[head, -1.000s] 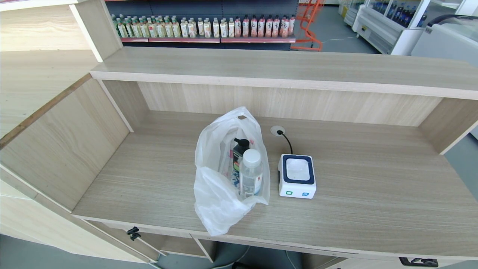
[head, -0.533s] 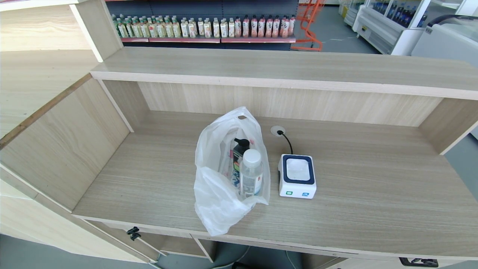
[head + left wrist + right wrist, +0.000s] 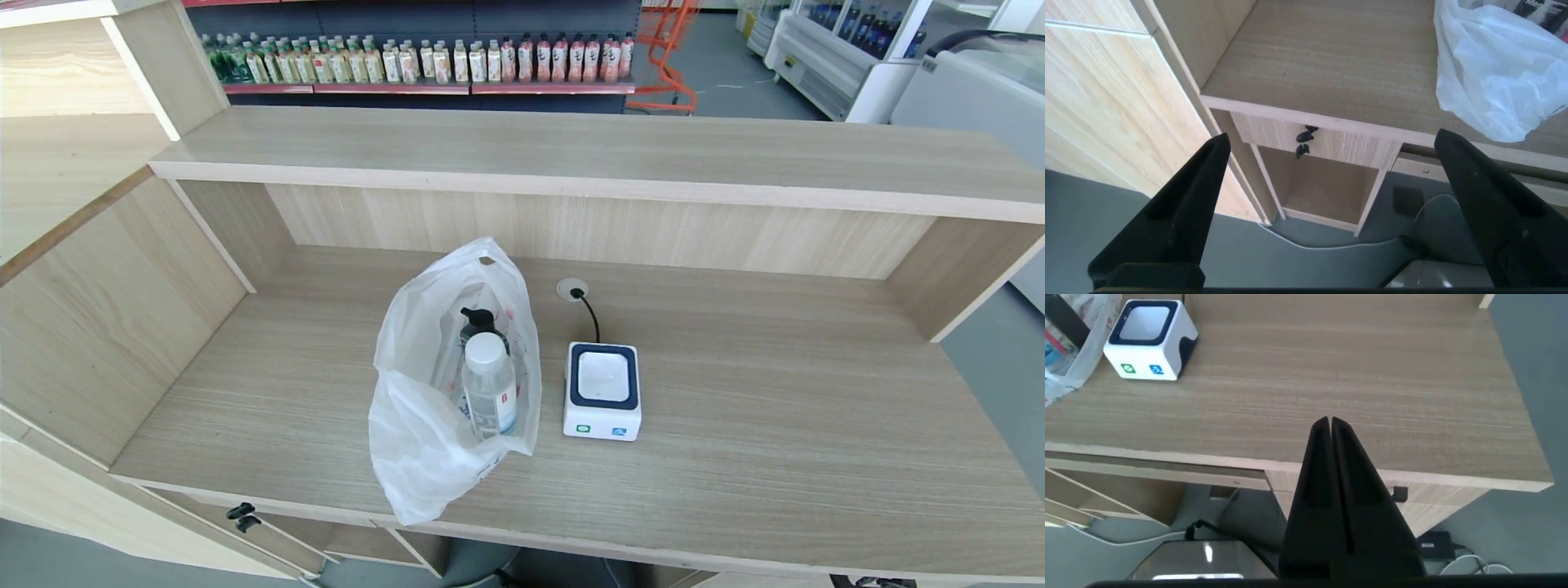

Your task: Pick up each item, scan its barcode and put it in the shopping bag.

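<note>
Bag [image 3: 445,408], white and thin, stood on the wood counter [image 3: 775,425], ahead of the left gripper [image 3: 1331,212] and off to its right. That gripper's jaws were spread wide with nothing between them, out past the counter's front edge, near a black handle [image 3: 1306,140]. The right gripper [image 3: 1329,437] had its jaws pressed together on nothing, with the scanner [image 3: 602,390] ahead and to their left, just beside the bag. A black cable [image 3: 589,306] ran from the scanner to a hole in the counter. Beyond the counter were a shelf [image 3: 424,61] of drinks and white freezers [image 3: 849,57]. Against the earlier frames the whole head view had shifted; bag and scanner kept their places relative to each other. Inside the bag a clear bottle [image 3: 488,384] with a white cap stood upright, and a dark pump bottle [image 3: 478,320] stood behind it.
</note>
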